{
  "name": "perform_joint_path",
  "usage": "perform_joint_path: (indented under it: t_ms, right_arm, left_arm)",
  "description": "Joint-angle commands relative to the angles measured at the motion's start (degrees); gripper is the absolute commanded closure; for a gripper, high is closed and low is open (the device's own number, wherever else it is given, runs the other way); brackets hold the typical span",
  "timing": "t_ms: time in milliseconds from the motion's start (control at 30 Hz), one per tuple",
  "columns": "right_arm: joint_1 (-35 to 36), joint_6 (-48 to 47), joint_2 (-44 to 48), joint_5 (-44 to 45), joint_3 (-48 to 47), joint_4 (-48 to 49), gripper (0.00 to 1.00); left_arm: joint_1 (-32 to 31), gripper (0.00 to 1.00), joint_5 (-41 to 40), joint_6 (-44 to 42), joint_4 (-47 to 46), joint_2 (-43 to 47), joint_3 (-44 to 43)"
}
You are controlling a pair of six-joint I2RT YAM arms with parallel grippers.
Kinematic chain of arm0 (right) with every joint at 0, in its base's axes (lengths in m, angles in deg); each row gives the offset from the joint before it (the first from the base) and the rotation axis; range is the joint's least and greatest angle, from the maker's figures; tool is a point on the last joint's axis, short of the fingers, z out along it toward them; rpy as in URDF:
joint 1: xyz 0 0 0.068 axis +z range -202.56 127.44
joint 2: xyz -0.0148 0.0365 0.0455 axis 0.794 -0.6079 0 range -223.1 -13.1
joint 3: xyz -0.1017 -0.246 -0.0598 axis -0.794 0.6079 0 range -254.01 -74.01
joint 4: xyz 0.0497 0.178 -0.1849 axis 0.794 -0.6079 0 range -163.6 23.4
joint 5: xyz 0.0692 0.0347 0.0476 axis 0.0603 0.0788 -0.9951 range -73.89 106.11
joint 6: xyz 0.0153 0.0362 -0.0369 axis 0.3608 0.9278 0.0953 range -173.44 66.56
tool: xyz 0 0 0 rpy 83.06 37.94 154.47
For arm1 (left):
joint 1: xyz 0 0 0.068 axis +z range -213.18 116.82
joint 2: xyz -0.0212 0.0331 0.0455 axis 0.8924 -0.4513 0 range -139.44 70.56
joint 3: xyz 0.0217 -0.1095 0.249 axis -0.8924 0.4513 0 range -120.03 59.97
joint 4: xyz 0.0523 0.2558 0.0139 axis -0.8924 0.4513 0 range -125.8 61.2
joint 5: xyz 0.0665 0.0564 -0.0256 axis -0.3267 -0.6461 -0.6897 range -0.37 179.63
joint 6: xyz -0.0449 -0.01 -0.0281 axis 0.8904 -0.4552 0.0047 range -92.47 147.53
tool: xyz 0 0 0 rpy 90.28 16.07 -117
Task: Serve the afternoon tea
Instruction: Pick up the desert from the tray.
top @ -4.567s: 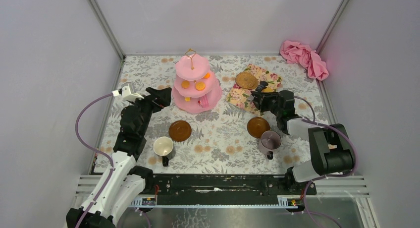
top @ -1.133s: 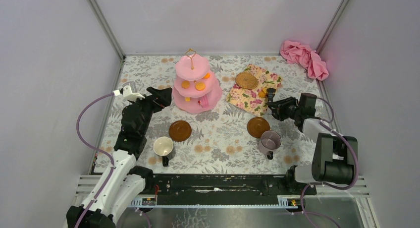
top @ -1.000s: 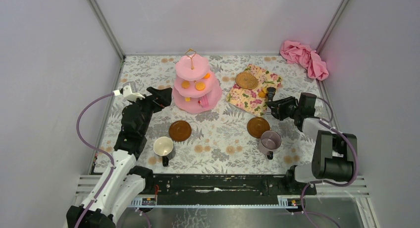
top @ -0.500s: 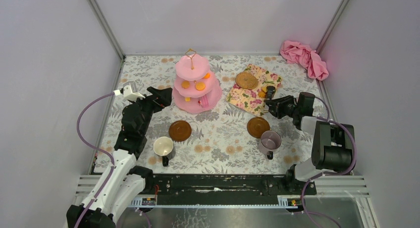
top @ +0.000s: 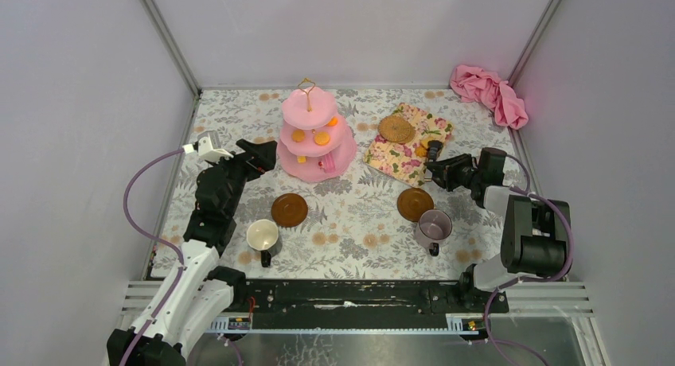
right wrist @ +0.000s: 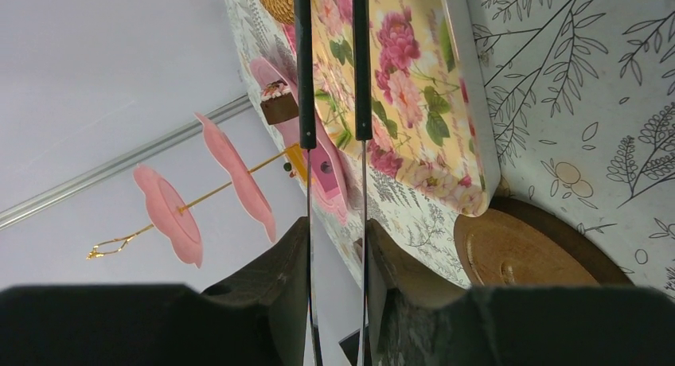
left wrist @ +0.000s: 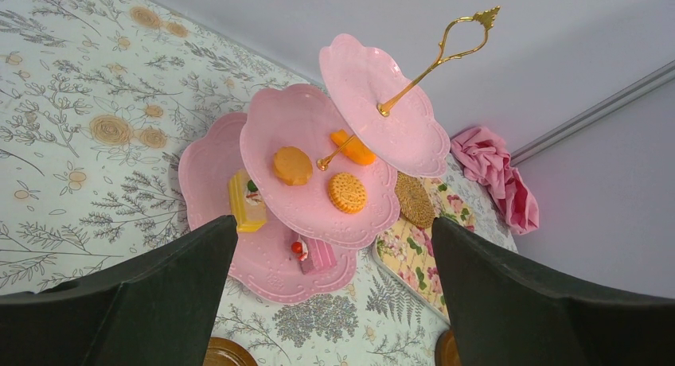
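Cake stand: pink three-tier cake stand (top: 344, 153) upright at far middle of table (top: 358, 239); orange biscuits (left wrist: 348, 192) on middle tier; small cake slices (left wrist: 243, 200) on bottom tier
Mugs, saucers: white mug (top: 262, 236) near-left, left saucer (top: 289, 210) just beside it; purple mug (top: 435, 224) near-right, hard against right saucer (top: 415, 204)
Edges, room: you have open tabletop between the two saucers and in front of the stand; floral tray (top: 398, 161) close right of stand; walls (top: 79, 103) hem left, far and right sides
Surface, room: table flat, flower print all over; walls pale lilac; pink cloth (top: 489, 91) bunched in far-right corner
Left arm: your left gripper (top: 259, 153) spread wide, nothing in it; aimed at stand's left side, just short of bottom tier
Right arm: low, reaching in from right edge; your right gripper (right wrist: 336, 231) clamped on slim black tongs (right wrist: 302, 64); tong tips out over tray; can't tell if tips hold anything
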Motion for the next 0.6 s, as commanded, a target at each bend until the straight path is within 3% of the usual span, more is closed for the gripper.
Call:
perform_joint_path:
  t_ms: [0, 500, 567]
  right_arm:
    - [-0.1, -2.6, 2.3, -0.8, -2.3, -2.1, 1.0]
    - [-0.2, -6.4, 3.2, -0.2, -5.7, -6.0, 1.0]
    - [-0.2, -6.5, 1.6, -1.6, -6.2, -5.8, 0.93]
  left_arm:
    - [0.1, 0.0, 0.2, -0.2, -2.2, 0.6, 0.4]
    - [0.1, 0.0, 0.1, -0.2, -2.2, 0.6, 0.4]
    - [0.1, 0.0, 0.1, -0.3, -2.2, 0.5, 0.3]
